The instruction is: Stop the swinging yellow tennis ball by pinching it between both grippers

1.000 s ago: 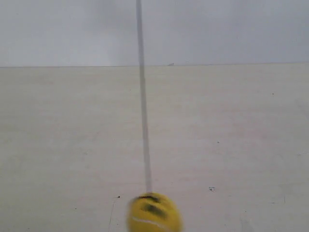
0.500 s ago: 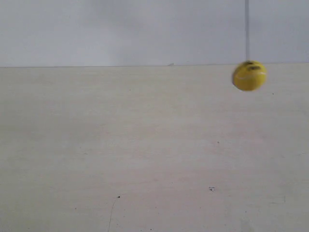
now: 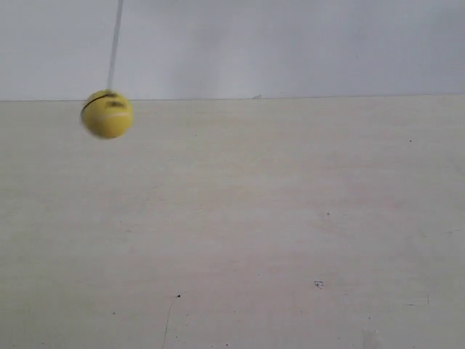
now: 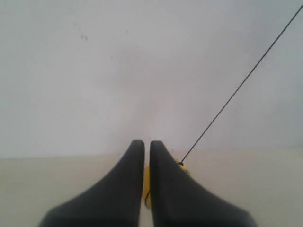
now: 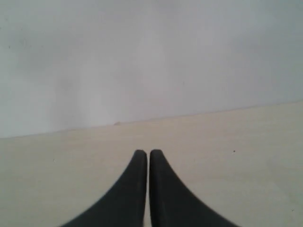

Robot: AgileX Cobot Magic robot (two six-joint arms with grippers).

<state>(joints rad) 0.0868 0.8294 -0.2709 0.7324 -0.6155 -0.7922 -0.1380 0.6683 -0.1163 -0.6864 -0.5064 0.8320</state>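
The small bright yellow tennis ball (image 3: pixel 107 114) is hanging on its slanted thin dark string (image 4: pixel 236 90), peeking just beyond your left gripper's (image 4: pixel 147 142) clenched, empty tips. Your right gripper (image 5: pixel 144 151) is clenched too, with no ball ahead. Mistime the squeeze and you're risking batting it away.

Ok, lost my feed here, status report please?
Left tool shut, empty. Right tool shut, empty. Yellow tennis ball hanging free on its string, glimpsed past left tool's tips. No obstruction seen.

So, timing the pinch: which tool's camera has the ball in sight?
The left tool: the yellow tennis ball and its string show past its shut tips. The right tool sees no ball.
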